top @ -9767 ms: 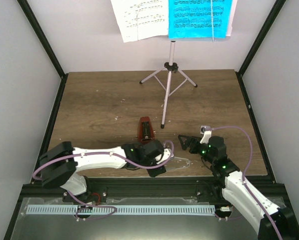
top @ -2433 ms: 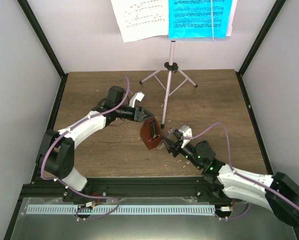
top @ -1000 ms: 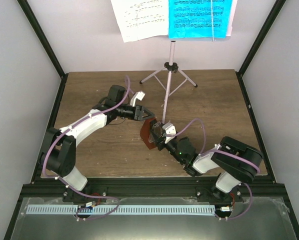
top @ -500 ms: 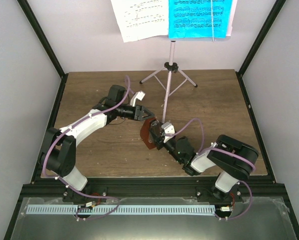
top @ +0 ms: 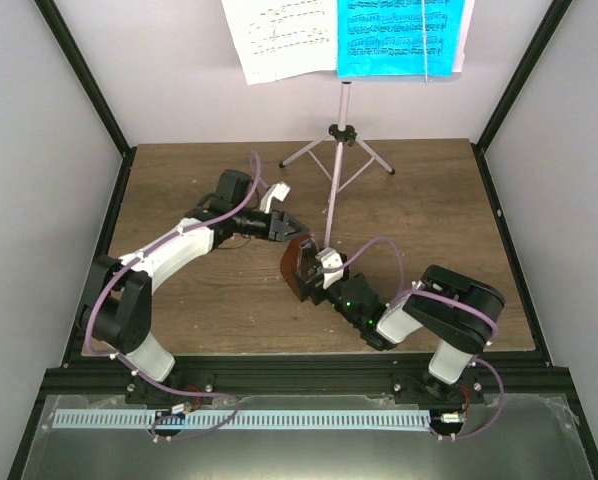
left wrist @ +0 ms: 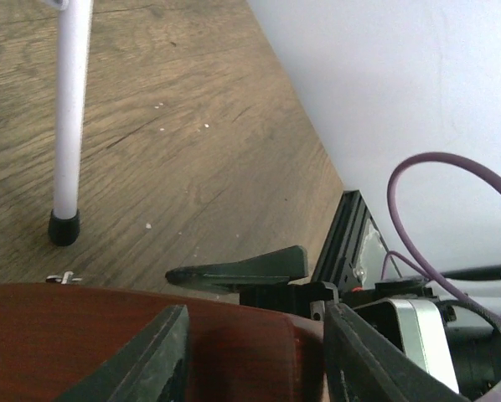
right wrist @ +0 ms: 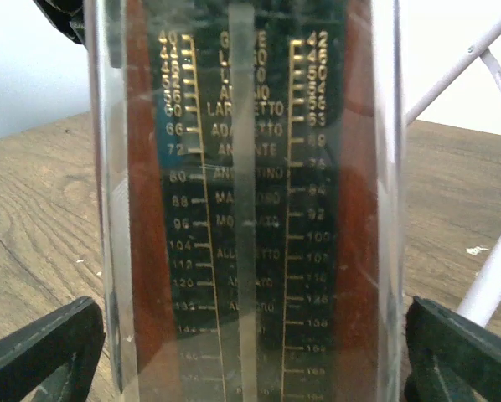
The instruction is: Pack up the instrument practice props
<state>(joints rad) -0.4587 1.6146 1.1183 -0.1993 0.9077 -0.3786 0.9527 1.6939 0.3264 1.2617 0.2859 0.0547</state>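
The brown metronome [top: 297,268] stands tilted at mid table, beside the foot of the pale pink music stand [top: 336,170]. My left gripper [top: 290,241] is half open on its wooden body [left wrist: 234,356] from the far side. My right gripper [top: 321,274] is open on the near side. Its fingers [right wrist: 41,352] stand wide on either side of the clear cover [right wrist: 250,209], which fills the right wrist view over the tempo scale. A white sheet [top: 279,35] and a cyan sheet [top: 394,35] rest on the stand's desk at the top.
A stand leg with a black foot [left wrist: 64,228] is close behind the metronome. Two more legs [top: 309,152] spread toward the back wall. Black frame rails [top: 109,210] line both sides of the table, and white walls enclose it.
My right gripper has stayed wide open and pushed slightly closer around the metronome's front. The left gripper has moved up to the far side of the metronome.
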